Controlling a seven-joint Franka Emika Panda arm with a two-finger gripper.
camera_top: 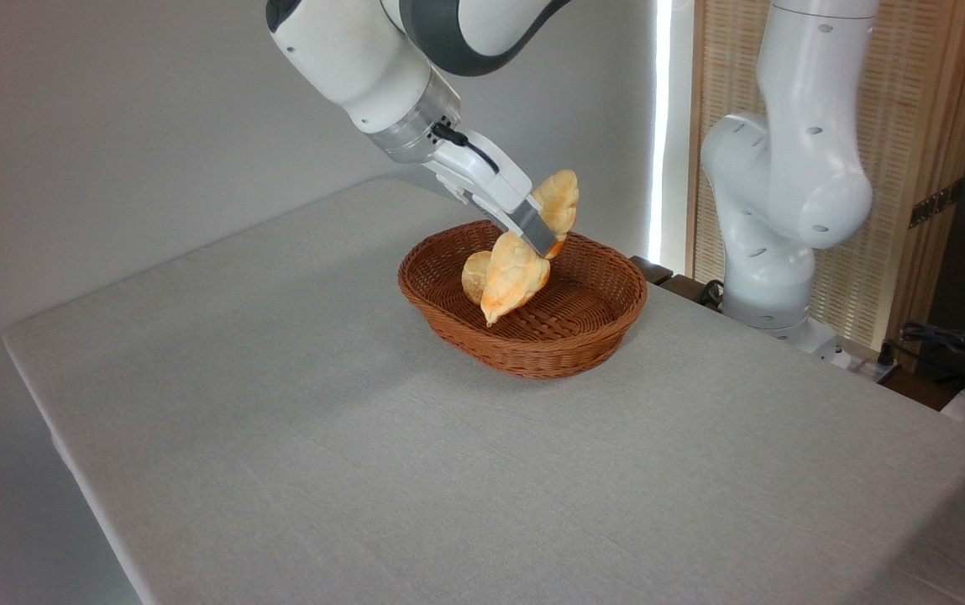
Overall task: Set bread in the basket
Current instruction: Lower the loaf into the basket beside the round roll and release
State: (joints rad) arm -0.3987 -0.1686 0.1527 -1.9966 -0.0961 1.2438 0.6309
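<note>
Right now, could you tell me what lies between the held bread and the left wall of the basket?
A small pale bun lies there, inside the basket, partly hidden behind the bread that the gripper holds. The camera view shows it.

Woven wicker basket [583,336] on matt cloth table [364,454].

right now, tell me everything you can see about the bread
The bread is a long golden-orange loaf with pointed ends and a lumpy, braided look. It hangs steeply tilted, gripped near its middle by the pincer, upper tip above the far rim, lower tip down inside the basket, in front of a small pale bun.
</note>
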